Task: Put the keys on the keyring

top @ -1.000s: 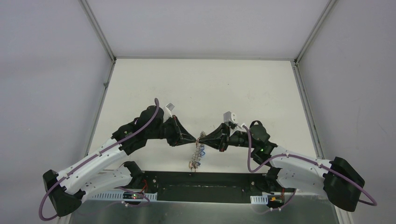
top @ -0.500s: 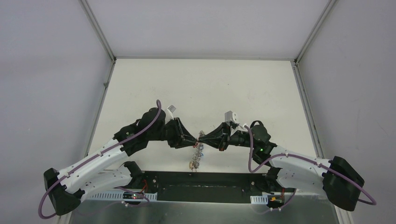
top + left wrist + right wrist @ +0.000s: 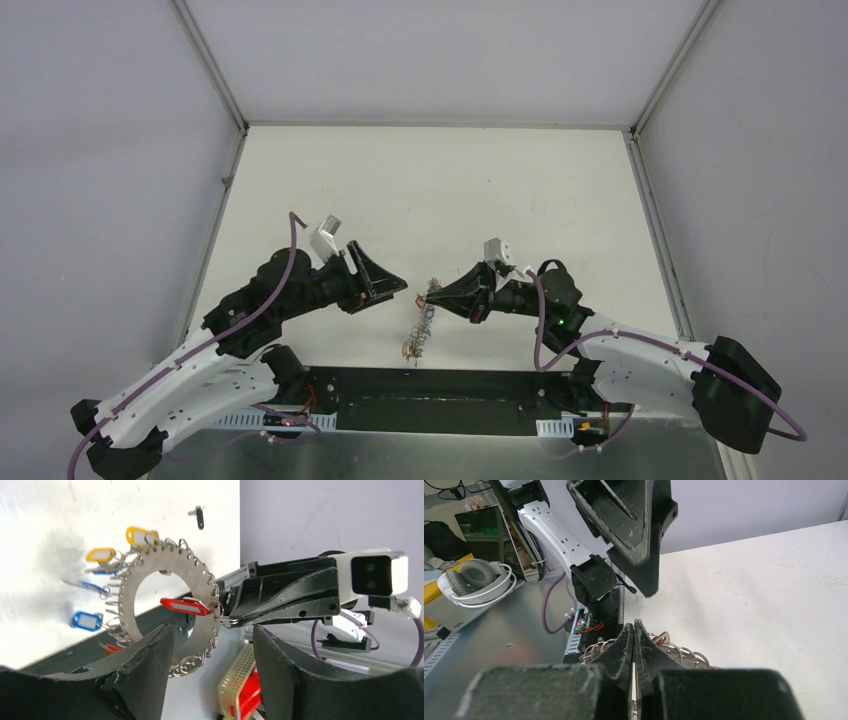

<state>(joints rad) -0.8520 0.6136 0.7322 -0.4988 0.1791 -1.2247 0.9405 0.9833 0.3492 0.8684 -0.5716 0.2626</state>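
Note:
The keyring (image 3: 150, 577), a flat silver ring fringed with small split rings and blue, yellow and red tags, hangs on edge above the table (image 3: 430, 190). My right gripper (image 3: 428, 296) is shut on one split ring at its rim, seen from the left wrist as the right gripper (image 3: 226, 620). A red-tagged key (image 3: 184, 606) hangs on that same small ring. My left gripper (image 3: 212, 650) is open, a short way left of the keyring (image 3: 421, 328), holding nothing. A black-headed key (image 3: 199, 517) lies on the table beyond. The right wrist view shows the right gripper (image 3: 634, 626) pressed shut, rings behind its fingers.
A black channel (image 3: 430, 385) runs along the near table edge between the arm bases. A perforated beige box (image 3: 239, 682) with red inside sits off the table, seen between the left jaws. Grey enclosure walls bound the table on three sides. Headphones (image 3: 474, 580) lie off the table.
My left gripper has opened and drawn back to the left, away from the keyring. The right gripper keeps its hold, and the keyring still hangs from it.

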